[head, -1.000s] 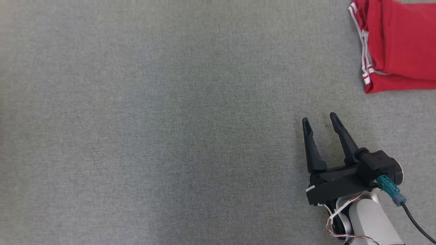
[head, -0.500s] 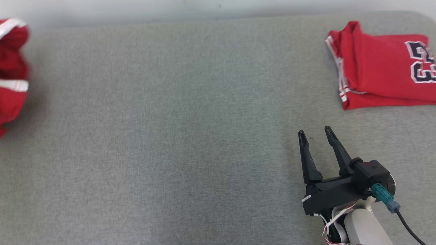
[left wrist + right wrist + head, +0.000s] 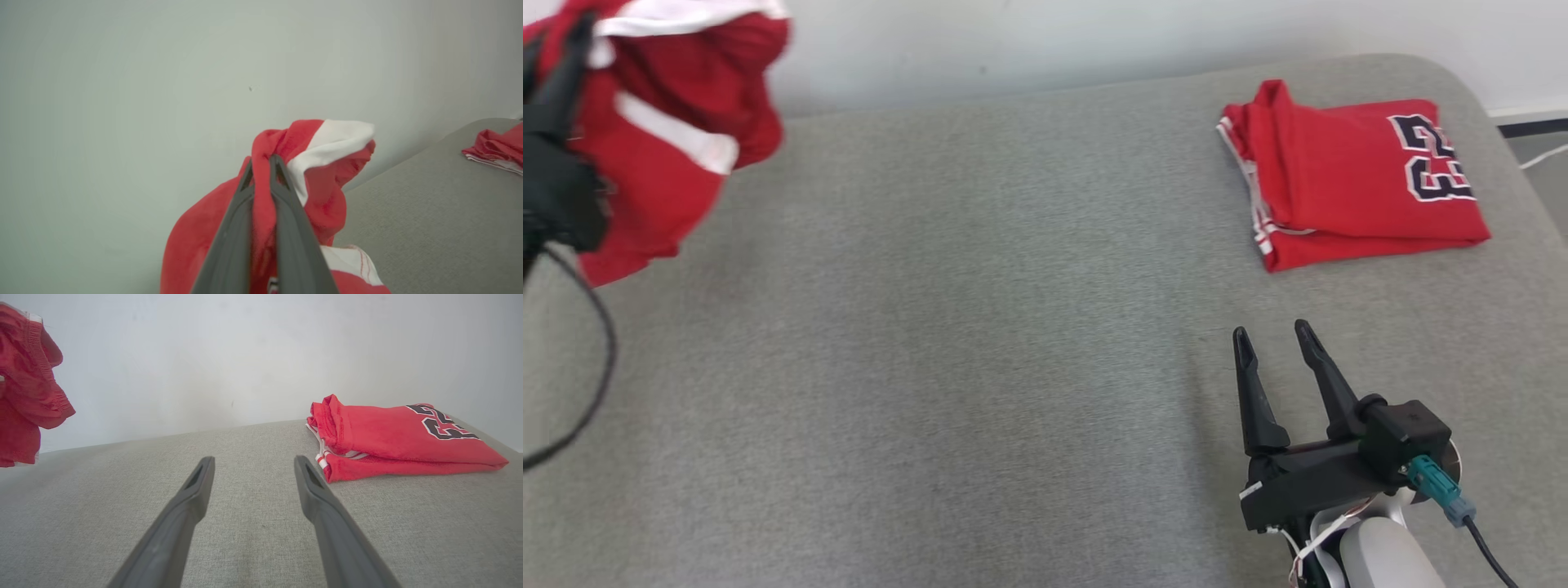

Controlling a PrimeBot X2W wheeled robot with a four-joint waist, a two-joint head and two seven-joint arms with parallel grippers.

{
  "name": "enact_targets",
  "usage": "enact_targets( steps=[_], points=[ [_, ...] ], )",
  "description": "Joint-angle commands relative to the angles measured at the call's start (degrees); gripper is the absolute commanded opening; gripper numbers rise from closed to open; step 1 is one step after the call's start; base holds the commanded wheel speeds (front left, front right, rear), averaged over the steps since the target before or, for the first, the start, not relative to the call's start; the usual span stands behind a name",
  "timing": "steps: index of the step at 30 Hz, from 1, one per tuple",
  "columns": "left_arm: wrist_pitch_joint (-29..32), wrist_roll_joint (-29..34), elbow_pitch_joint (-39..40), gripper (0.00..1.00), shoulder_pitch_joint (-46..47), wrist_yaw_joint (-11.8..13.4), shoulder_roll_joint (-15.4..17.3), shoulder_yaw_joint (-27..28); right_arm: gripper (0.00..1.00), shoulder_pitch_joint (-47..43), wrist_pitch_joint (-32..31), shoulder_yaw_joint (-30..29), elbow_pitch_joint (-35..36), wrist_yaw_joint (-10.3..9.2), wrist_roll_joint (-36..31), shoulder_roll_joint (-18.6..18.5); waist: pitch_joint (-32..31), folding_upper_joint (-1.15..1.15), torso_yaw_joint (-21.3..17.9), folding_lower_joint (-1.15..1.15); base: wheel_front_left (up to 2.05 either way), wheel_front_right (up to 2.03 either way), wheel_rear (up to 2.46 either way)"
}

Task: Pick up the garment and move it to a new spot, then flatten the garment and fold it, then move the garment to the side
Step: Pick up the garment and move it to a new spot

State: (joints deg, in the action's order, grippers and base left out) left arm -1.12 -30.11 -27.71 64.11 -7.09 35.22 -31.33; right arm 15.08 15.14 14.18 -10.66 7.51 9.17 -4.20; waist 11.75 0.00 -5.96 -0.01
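garment (image 3: pixel 674 175) aloft left, folded jersey (image 3: pixel 1339 192) far right

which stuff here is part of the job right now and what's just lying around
In the job:
- crumpled garment, held up off the surface
- left gripper, shut on it
- right gripper, open and empty
- grey surface, likely where it gets flattened

Lying about:
- folded jersey, at the far right of the surface, untouched
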Motion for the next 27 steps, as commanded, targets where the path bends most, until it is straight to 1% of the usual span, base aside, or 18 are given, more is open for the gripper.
enact_targets(
  steps=[1,8,16,17,22,24,26,27],
  points=[
    [0.6,-0.5,2.2,0.0,-1.2,0.4,-0.1,-0.2,1.0,-0.6,0.1,0.1,0.0,-0.03,0.5,0.2,-0.7,0.0,-1.3,0.01,0.0,0.0,0.0],
    [4.2,-1.0,14.8,0.0,-5.0,2.2,-1.3,-2.7,1.0,-0.7,0.1,-0.1,0.2,-0.03,1.0,0.6,-1.1,0.0,-3.3,0.01,0.0,0.0,0.0],
    [5.9,-1.5,24.6,0.0,-11.3,3.9,-3.9,-6.6,1.0,-0.8,0.1,-0.1,0.4,-0.03,1.1,1.0,-0.8,0.0,-4.6,0.01,0.0,0.0,0.0],
    [5.9,-1.5,24.6,0.0,-11.3,3.9,-3.9,-6.6,1.0,-0.8,0.1,-0.1,0.4,-0.03,1.1,1.0,-0.8,0.0,-4.6,0.01,0.0,0.0,0.0],
    [5.5,-1.8,27.3,0.0,-17.2,4.8,-5.8,-9.9,1.0,-1.2,0.1,-0.3,0.4,-0.03,1.0,1.1,-0.8,0.0,-4.9,0.01,0.0,0.0,0.0],
    [5.1,-1.1,26.4,0.0,-19.1,5.0,-6.1,-11.3,1.0,-1.2,0.1,-0.3,0.4,-0.03,1.0,1.2,-0.7,0.0,-4.9,0.01,0.0,0.0,0.0],
    [4.1,-1.5,25.2,0.0,-21.0,4.7,-7.3,-12.6,1.0,-1.1,0.1,-0.2,0.2,-0.03,1.0,1.2,-0.7,0.0,-4.8,0.01,0.0,0.0,0.0],
    [3.0,-0.5,23.6,0.0,-22.0,4.6,-8.0,-13.8,1.0,-1.0,0.1,-0.1,0.1,-0.03,0.9,1.2,-0.8,0.0,-4.7,0.01,0.0,0.0,0.0]
  ],
)
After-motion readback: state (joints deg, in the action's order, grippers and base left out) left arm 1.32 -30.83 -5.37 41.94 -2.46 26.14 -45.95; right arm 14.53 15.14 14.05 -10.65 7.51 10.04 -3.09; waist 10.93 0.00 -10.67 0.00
